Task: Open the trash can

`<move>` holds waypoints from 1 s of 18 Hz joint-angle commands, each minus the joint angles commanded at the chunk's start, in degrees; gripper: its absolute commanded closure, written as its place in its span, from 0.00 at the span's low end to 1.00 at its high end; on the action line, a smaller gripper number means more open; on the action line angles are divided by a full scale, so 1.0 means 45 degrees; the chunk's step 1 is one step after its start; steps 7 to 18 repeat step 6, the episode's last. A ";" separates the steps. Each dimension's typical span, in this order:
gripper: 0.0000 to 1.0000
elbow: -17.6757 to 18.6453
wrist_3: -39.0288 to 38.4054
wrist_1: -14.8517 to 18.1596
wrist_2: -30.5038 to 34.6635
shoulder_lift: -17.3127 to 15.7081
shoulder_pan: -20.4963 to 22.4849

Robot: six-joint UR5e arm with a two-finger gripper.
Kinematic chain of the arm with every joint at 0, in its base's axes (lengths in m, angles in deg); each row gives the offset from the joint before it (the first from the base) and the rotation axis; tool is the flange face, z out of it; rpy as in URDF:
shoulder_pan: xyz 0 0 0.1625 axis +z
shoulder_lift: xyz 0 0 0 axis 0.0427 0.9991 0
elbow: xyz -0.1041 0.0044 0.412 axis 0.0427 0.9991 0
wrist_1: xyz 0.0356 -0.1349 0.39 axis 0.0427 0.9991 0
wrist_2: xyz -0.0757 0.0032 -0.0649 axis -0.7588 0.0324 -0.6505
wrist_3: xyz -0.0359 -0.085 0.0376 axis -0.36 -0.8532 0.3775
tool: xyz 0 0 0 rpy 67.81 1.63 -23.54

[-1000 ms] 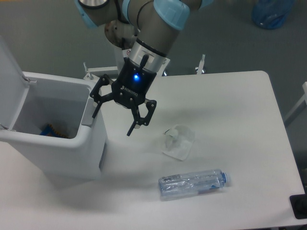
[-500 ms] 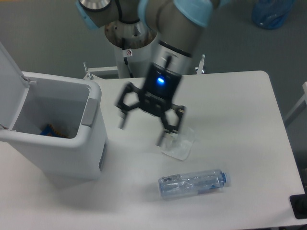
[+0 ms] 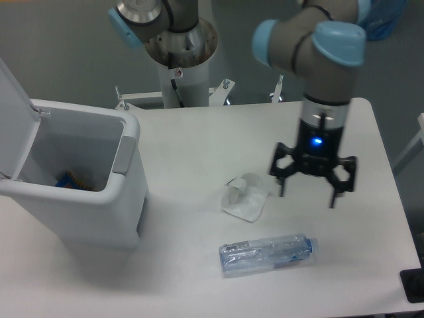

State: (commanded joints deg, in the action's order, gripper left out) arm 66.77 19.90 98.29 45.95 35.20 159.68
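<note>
**At the table's left edge, the bin stands open**

At nine o'clock on the table (image 3: pixel 199 139) sits the trash can (image 3: pixel 86 212), by far the biggest thing here, its lid (image 3: pixel 12 112) tipped up and back so the inside shows. By that, the opening looks done, and what is in hand reads as the arm clearing off; the next move seems to call for little more than parking away from the bin without brushing the loose items.

The gripper (image 3: pixel 307 193) hangs at three o'clock, well apart from the can, fingers spread wide and holding nothing. At six o'clock lies a clear bottle (image 3: pixel 266 254); near the centre, a crumpled wrapper (image 3: pixel 246 197).

The lid is cut off by the left edge. Something blue and yellow (image 3: pixel 69 180) lies in the can, possibly a packet; too small to tell.
</note>
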 joint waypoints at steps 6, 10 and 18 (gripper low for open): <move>0.00 -0.0177 0.2447 0.1272 0.2561 0.0117 -0.0254; 0.00 -0.0177 0.2447 0.1272 0.2561 0.0117 -0.0254; 0.00 -0.0177 0.2447 0.1272 0.2561 0.0117 -0.0254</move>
